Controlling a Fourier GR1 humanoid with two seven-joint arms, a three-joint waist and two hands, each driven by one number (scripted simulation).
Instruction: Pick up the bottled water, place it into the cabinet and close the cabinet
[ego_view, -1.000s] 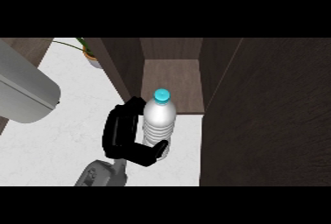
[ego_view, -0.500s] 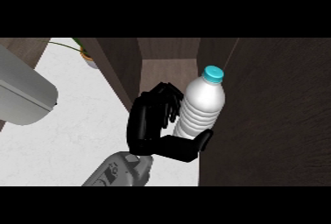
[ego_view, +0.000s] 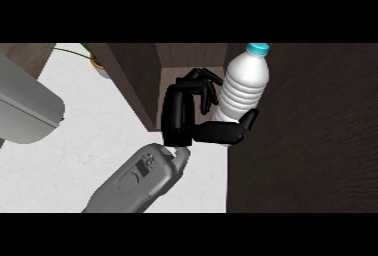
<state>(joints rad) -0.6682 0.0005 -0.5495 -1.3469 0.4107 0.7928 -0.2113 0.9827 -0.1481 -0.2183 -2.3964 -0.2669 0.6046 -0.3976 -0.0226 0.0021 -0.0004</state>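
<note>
at cabinet (ego_view: 133, 80), robot hand (ego_view: 193, 115) seemingly grips ribbed bottle (ego_view: 242, 87).

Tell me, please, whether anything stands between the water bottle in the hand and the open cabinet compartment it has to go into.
Nothing visible does. The left hand holds the water bottle right at the mouth of the open cabinet compartment, beside the dark door panel. The compartment's depth is partly hidden by the hand.

One bottled water (ego_view: 242, 85) with a blue cap stands at the cabinet (ego_view: 310, 130) opening. One black hand (ego_view: 193, 112) shows, just left of the cabinet's door. One grey rounded appliance (ego_view: 26, 112) and one potted plant (ego_view: 96, 62) lie farther left of the cabinet.
</note>
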